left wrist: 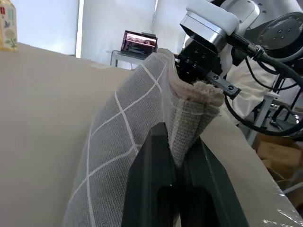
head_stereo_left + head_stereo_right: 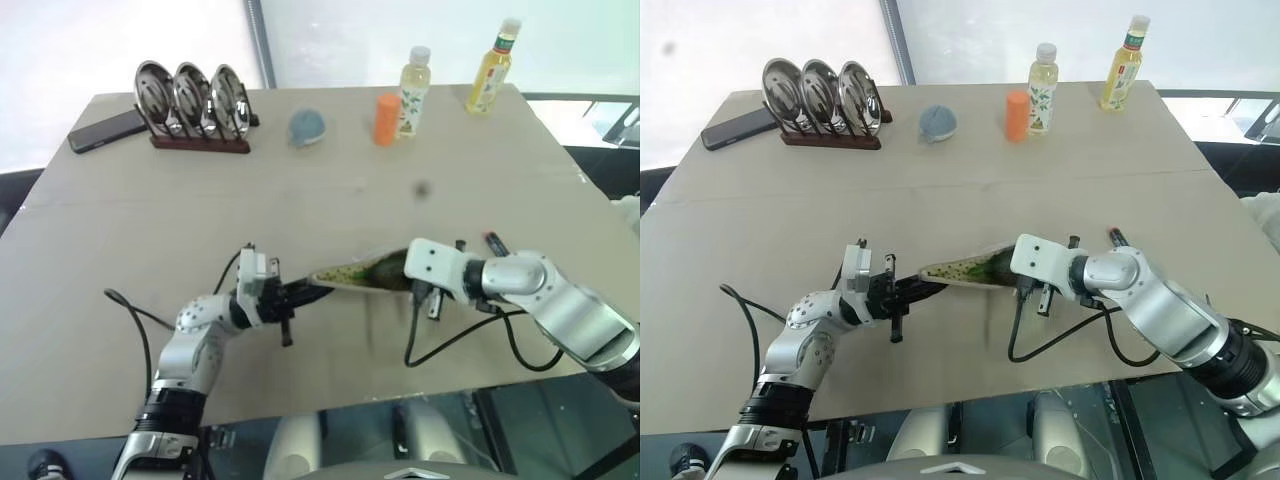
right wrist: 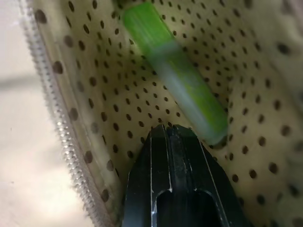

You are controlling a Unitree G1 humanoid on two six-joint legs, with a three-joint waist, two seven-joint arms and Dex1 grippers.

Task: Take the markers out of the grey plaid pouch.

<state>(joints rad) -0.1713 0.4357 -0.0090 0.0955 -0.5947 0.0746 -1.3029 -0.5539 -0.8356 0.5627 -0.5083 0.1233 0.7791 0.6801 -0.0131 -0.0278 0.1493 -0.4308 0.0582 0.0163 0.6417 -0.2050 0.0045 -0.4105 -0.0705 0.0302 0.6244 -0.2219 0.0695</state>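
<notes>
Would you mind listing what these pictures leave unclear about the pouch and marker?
- Green marker: blurred in the right wrist view; its ends are unclear.
- Right gripper: whether it touches the marker cannot be told.
- Grey plaid pouch: its interior is hidden by fabric in the left wrist view, where the left gripper pinches it.

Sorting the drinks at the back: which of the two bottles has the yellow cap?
The far-right bottle, taller, with yellow liquid and a yellow cap. The other bottle, beside the orange cylinder, has a white cap.
</notes>
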